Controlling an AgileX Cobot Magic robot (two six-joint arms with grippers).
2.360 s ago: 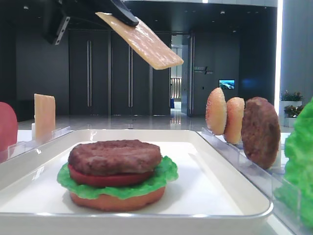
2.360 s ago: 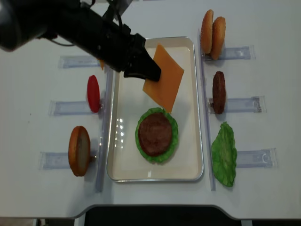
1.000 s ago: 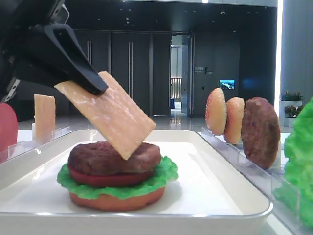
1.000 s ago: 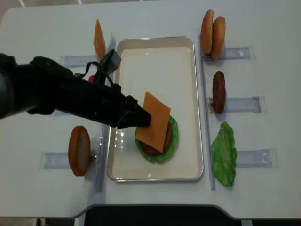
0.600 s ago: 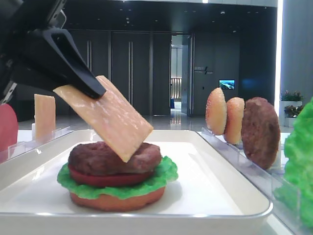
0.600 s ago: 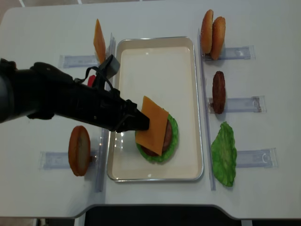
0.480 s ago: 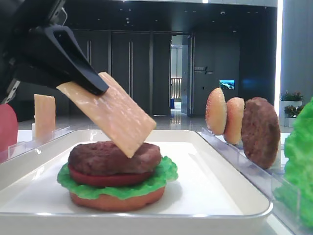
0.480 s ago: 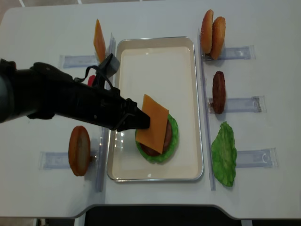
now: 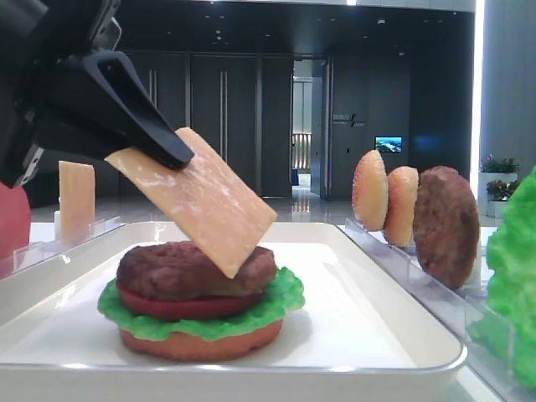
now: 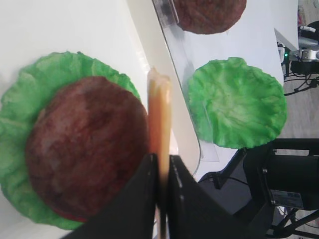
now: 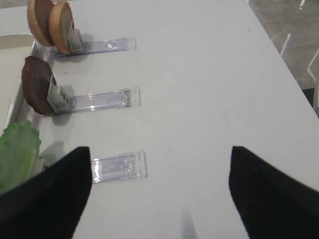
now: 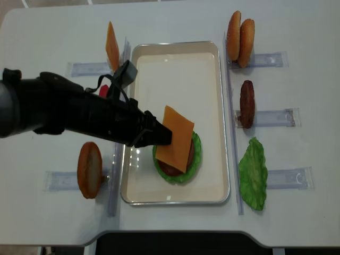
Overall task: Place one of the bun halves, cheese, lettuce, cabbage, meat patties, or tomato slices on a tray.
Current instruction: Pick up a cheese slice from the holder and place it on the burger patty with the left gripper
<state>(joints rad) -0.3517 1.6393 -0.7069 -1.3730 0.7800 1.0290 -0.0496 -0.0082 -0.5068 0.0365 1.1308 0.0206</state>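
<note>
Where the white tray (image 12: 218,79) lies in the middle of the table (image 12: 297,223), it holds one stack near its front end: a bun half (image 9: 201,342) at the bottom, then a lettuce leaf (image 9: 280,297), a tomato slice (image 9: 180,306) and a meat patty (image 9: 180,270) on top. The rest of the tray is bare white. The left pincer (image 12: 159,137) reaches in from the left side and is clamped tight on one corner of the cheese (image 12: 176,138), its dark fingers (image 9: 155,138) pinching the upper left edge of the slice. The cheese hangs tilted, sloping down to the right from the pincer, its low corner just over the patty; I cannot tell whether it touches. From the left wrist view the slice shows edge-on between the two fingers, straight above the patty. The right pincer (image 11: 159,194) hovers wide apart over bare table, well clear of the tray, holding nothing.
</note>
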